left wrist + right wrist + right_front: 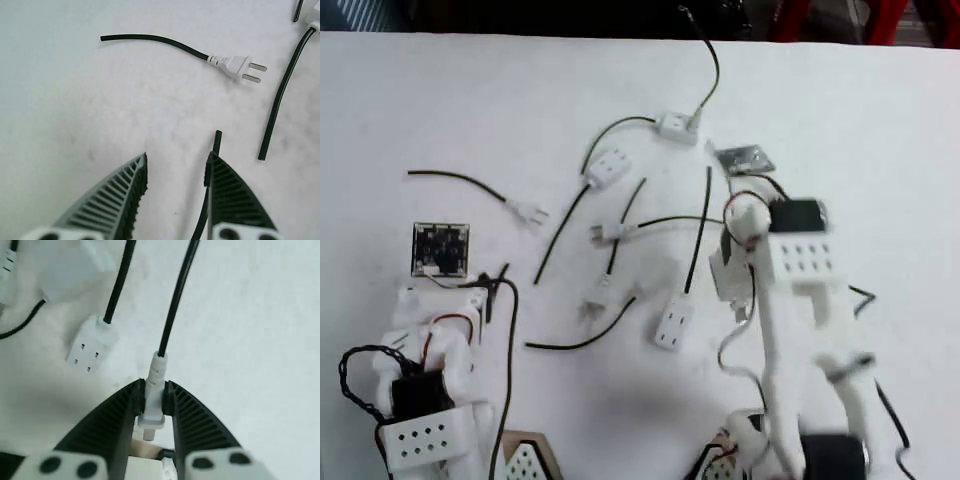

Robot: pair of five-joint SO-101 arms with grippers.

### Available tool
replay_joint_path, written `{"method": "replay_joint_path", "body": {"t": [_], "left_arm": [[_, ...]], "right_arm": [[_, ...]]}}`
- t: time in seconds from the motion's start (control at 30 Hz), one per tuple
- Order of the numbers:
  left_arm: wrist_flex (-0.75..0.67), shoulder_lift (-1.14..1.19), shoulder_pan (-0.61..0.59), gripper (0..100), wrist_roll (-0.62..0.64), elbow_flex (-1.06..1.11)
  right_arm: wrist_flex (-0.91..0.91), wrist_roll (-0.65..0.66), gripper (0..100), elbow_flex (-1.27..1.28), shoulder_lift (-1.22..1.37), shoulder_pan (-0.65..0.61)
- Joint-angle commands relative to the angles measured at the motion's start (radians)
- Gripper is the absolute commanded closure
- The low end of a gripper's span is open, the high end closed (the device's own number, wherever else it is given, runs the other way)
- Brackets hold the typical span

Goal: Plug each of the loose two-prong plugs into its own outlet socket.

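My right gripper is shut on a white two-prong plug, whose black cord runs away from the fingers. A white outlet socket lies just beyond it on the table. In the high view this gripper sits right of centre, near an outlet socket. My left gripper stands open above bare table with nothing between its fingers, and a loose plug lies ahead of it. More loose plugs and outlet sockets are scattered mid-table.
A camera circuit board is mounted on the left arm. A similar board is mounted on the right arm. Black cords criss-cross the centre. One cord end lies by my left gripper's finger.
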Motion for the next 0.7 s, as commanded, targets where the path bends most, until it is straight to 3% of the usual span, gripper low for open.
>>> {"method": "replay_joint_path", "body": {"t": [0.0,0.27,0.5,0.67], "left_arm": [[-0.003,-0.015,-0.001,81,0.003,-0.003],[-0.003,-0.015,0.001,81,0.003,-0.003],[-0.057,-0.015,0.002,81,0.011,-0.003],[-0.114,-0.015,0.087,81,0.011,-0.006]], "right_arm": [[-0.005,-0.003,98.1,-0.037,-0.194,-0.022],[-0.206,-0.201,98.1,0.083,-0.421,-0.205],[-0.67,-0.316,98.1,0.437,-0.579,-0.415],[-0.98,-0.325,98.1,0.684,-0.693,-0.501]]}}
